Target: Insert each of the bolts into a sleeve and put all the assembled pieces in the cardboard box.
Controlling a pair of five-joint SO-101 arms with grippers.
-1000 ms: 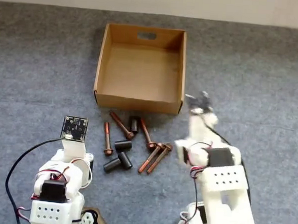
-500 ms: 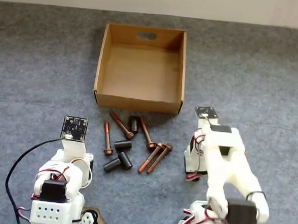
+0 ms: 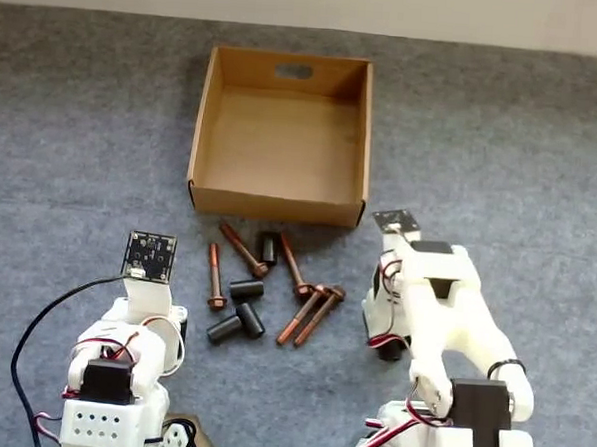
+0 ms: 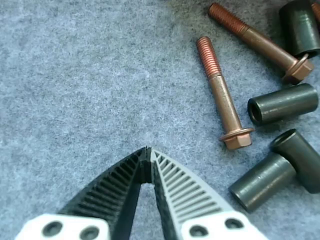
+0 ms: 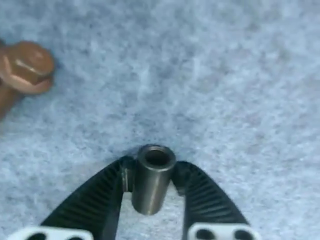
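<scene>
Several copper bolts (image 3: 302,316) and dark sleeves (image 3: 246,290) lie in a loose pile on the grey carpet, just in front of the cardboard box (image 3: 213,89). My right gripper (image 5: 152,167) is closing on one dark sleeve (image 5: 151,177), standing upright on the carpet, with a bolt head (image 5: 27,67) off to one side. In the high view the right arm (image 3: 430,300) stands to the right of the pile. My left gripper (image 4: 147,150) is shut on nothing, low over bare carpet beside some bolts (image 4: 222,102) and sleeves (image 4: 282,102).
The box is open at the top with nothing inside and has a hand slot (image 3: 293,71) in its far wall. The left arm (image 3: 121,359) sits folded at the near left. Bare carpet spreads to both sides of the pile.
The right arm has swung down and towards the near edge, coming to rest low over the carpet at the pile's right. The left arm and the pile have not moved.
</scene>
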